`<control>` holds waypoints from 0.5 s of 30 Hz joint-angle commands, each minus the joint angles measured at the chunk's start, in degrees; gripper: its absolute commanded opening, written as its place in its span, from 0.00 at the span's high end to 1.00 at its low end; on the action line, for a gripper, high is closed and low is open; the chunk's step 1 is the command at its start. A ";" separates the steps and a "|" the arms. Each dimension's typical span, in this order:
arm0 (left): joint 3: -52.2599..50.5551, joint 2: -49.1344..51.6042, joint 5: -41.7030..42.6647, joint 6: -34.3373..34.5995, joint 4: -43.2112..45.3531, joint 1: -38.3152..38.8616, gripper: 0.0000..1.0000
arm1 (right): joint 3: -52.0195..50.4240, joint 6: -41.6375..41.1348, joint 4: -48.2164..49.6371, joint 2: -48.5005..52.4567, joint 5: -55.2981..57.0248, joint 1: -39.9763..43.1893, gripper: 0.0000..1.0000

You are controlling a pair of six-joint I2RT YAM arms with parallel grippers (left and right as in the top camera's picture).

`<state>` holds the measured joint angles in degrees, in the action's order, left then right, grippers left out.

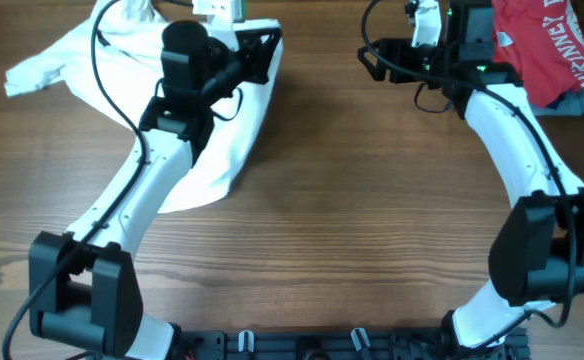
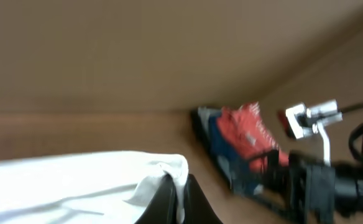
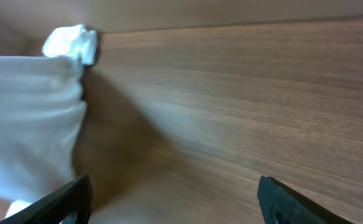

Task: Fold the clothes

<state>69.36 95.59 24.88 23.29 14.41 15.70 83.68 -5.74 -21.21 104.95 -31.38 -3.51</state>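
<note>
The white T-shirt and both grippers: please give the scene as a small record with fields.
garment: white T-shirt, crumpled, not yet folded, on the left part of the wooden table
lettering: not visible in these views
left gripper: shut on an edge of the white T-shirt
right gripper: open, holds nothing, above bare wood, pointing toward the shirt
other clothes: red garment with white lettering at the far right edge, lying on a blue garment
contact of right gripper and shirt: none visible
</note>
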 commanded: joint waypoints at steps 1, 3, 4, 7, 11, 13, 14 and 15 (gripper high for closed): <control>0.07 -1.46 -6.95 2.95 3.23 2.29 0.96 | 1.62 4.50 -0.90 -4.07 -8.26 0.26 0.14; 0.11 -1.46 -6.99 3.41 4.44 2.60 0.96 | 1.60 4.48 -0.96 -4.13 -10.08 0.15 0.15; 0.11 -1.46 -7.23 4.42 4.79 2.62 0.96 | 1.57 4.50 -0.96 -4.13 -11.10 0.09 0.15; 0.09 -1.46 -7.21 4.68 5.31 2.62 0.95 | 1.40 4.48 -0.90 -4.13 -11.96 0.04 0.19; 0.09 -1.01 -7.17 7.08 4.11 3.78 0.92 | 1.40 4.22 0.42 -4.13 -10.97 0.61 0.19; 0.09 -0.09 -7.28 7.23 4.46 5.16 0.94 | 1.40 4.02 1.14 -4.13 -10.91 1.38 0.19; 0.09 0.42 -7.67 7.26 4.72 6.01 0.95 | 1.40 3.80 1.36 -4.15 -10.91 1.99 0.19; 0.09 1.05 -8.52 7.26 5.16 6.99 0.96 | 1.40 3.50 1.49 -4.24 -10.91 2.73 0.19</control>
<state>69.36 95.61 17.76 29.30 18.39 19.51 83.79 -2.48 -20.49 102.08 -40.86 -2.85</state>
